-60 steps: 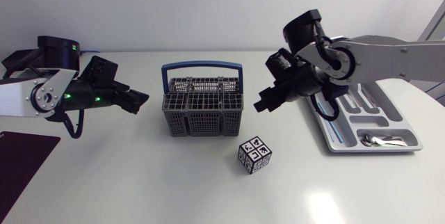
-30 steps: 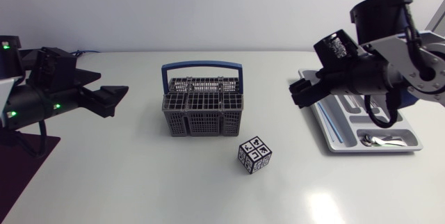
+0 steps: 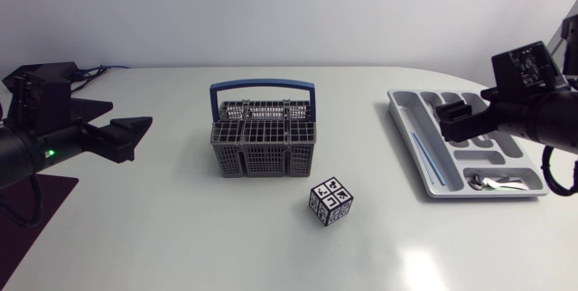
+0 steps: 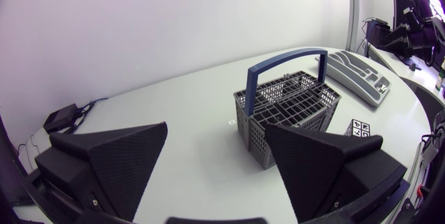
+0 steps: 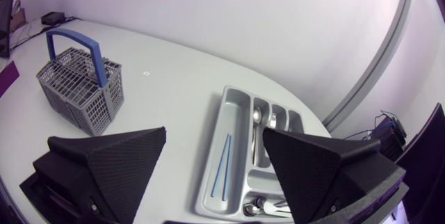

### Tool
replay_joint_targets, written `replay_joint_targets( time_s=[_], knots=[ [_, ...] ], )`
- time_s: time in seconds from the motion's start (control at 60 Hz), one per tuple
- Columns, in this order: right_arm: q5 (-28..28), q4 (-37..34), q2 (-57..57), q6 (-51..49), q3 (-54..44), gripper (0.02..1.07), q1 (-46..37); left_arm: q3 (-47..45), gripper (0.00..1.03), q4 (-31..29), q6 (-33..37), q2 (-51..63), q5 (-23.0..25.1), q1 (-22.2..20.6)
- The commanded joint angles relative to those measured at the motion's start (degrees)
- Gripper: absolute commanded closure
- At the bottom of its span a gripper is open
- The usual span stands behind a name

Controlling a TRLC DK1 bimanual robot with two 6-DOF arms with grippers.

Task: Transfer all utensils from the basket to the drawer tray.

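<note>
The grey wire basket (image 3: pixel 264 157) with a blue handle stands at the table's middle; no utensil shows above its rim. The grey drawer tray (image 3: pixel 402 101) lies at the right, holding thin blue sticks (image 3: pixel 423 155) and spoons (image 3: pixel 492 181). My left gripper (image 3: pixel 126 137) hangs open at the far left, well apart from the basket (image 4: pixel 261 137), nothing between its fingers (image 4: pixel 118 161). My right gripper (image 3: pixel 453 119) is open over the tray (image 5: pixel 233 93), also empty. The blue sticks (image 5: pixel 222 165) and spoons (image 5: pixel 259 120) lie ahead of it, the basket (image 5: pixel 76 106) farther off.
A black-and-white patterned cube (image 3: pixel 330 201) sits in front of the basket, slightly right. A dark mat (image 3: pixel 27 210) covers the table's lower left corner. The cube (image 4: pixel 360 128) shows beside the basket in the left wrist view.
Both arms have drawn back from the basket toward the side edges. The right gripper went from beside the basket to over the tray, and its jaws have spread wider.
</note>
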Motion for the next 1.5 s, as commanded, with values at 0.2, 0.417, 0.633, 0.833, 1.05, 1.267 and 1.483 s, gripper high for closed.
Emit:
replay_joint_targets(
  time_s=[0.2,0.417,0.633,0.833,1.05,1.267,1.483],
  knots=[
    [0.3,5.6,-11.5,-2.4,-10.4,0.06,-3.4,-6.8,0.05,2.1,-0.9,-8.1,-0.5,1.2],
    [1.6,9.3,-23.0,-2.5,-18.7,0.06,-3.5,-11.7,0.05,2.4,-0.7,-15.4,-0.4,1.8],
    [0.8,10.6,-29.8,-0.1,-23.9,0.06,-3.9,-15.7,0.05,4.1,0.0,-18.8,-0.4,3.6],
    [-0.5,11.9,-35.6,3.7,-28.7,0.06,-4.2,-19.7,0.05,4.5,-3.0,-24.6,-3.2,2.9],
    [-2.0,13.4,-42.0,7.7,-34.0,0.06,-4.6,-24.1,0.05,4.9,-6.3,-30.9,-6.1,2.1],
    [-3.5,15.0,-48.8,12.1,-39.6,0.06,-5.0,-28.7,0.05,5.4,-9.9,-37.7,-9.3,1.2],
    [-4.6,16.1,-53.6,15.2,-43.5,0.06,-5.3,-33.3,0.05,5.8,-13.3,-44.4,-12.4,0.4]
  ],
)
